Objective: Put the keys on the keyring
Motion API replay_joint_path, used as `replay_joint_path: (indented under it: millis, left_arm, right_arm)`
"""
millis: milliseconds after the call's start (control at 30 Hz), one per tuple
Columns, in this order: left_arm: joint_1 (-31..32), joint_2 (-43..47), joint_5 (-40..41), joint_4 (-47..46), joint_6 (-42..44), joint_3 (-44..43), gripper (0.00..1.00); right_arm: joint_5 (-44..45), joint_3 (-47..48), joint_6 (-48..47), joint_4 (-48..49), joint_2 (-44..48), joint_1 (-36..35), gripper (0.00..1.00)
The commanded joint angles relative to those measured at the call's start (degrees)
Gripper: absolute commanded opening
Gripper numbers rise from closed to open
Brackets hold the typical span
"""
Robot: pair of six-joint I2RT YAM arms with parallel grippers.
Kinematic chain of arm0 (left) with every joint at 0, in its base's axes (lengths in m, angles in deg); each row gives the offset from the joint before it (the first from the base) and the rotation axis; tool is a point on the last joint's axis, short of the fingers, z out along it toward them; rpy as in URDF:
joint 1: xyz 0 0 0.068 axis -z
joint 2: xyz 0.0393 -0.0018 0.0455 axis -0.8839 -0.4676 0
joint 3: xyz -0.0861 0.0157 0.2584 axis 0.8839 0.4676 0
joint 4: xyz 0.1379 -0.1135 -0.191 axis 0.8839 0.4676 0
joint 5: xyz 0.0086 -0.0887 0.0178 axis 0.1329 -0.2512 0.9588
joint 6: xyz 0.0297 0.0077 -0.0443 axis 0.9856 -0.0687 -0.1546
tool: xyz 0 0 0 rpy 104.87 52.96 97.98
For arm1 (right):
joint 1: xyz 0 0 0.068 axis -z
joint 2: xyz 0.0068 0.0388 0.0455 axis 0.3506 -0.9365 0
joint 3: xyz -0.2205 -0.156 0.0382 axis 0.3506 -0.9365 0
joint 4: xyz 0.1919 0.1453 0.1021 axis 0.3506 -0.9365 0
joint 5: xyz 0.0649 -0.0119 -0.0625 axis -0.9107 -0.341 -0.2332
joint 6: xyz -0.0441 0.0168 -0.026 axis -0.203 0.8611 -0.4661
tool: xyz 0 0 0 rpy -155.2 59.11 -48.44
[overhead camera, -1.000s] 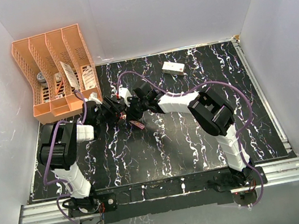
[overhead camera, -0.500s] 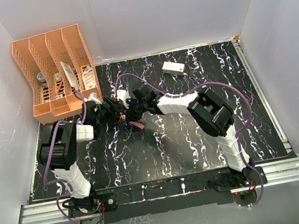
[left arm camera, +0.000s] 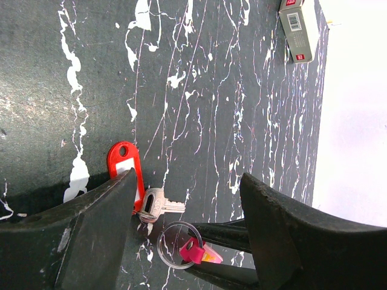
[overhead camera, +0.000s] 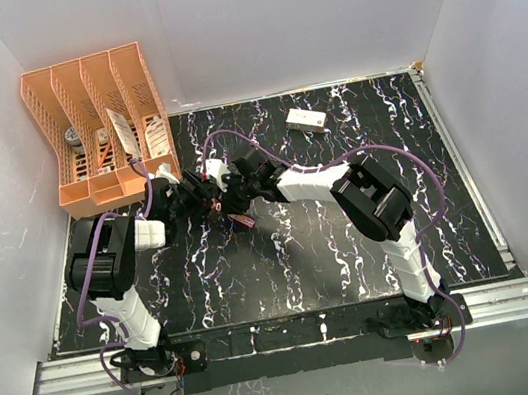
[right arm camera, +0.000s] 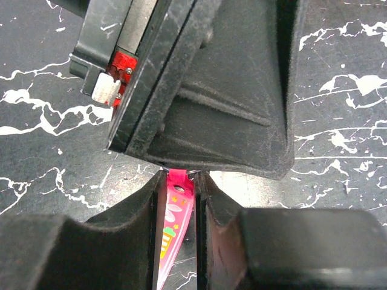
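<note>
— How do the jaws of the right gripper (right arm camera: 179, 181) stand?
— They are closed on the pink tag (right arm camera: 175, 226) of the keyring (left arm camera: 178, 244). The tag shows its flat face between the two fingers. Its top end almost meets the black body of the other arm's gripper, which is just in front.
— And the left gripper (left arm camera: 188, 181)?
— Its jaws are wide apart and they hold nothing. In the left wrist view the keyring is low in the gap between them. The right fingers (left arm camera: 221, 232) come in from the side to the tag.
— Where is the key?
— It is just beside the keyring. The metal key (left arm camera: 156, 204) is near its rim, but I cannot tell if they touch. A red key (left arm camera: 124, 164) tag with a white label is next to the metal key, and its lower end shows beside the key.
— What is around them?
— There is the black marbled table (overhead camera: 353, 243). A white box (overhead camera: 307, 121) lies well apart, near the far edge, and an orange rack (overhead camera: 100, 124) stands at the far left corner.
</note>
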Motion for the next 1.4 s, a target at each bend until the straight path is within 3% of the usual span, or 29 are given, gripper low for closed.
replay_joint_path:
  millis: [0,467,767,1367]
  left_arm:
    - [-0.46,-0.14,-0.46,1.42,0.23,-0.67,0.68]
    - [-0.48,-0.19,-0.86,1.04,-0.19,-0.58,0.68]
    - [-0.47,-0.10,-1.07,0.48,-0.90,-0.33,0.68]
    - [-0.47,-0.05,-1.07,0.65,-0.70,-0.29,0.68]
  right_arm:
    - [0.54,2.73,-0.57,2.55,0.33,-0.39,0.06]
    - [0.98,2.94,0.60,4.73,-1.27,-0.56,0.05]
    - [2.04,-2.29,4.03,13.42,-0.09,-0.58,0.04]
    - [3.59,-2.88,4.25,12.34,0.63,-0.58,0.04]
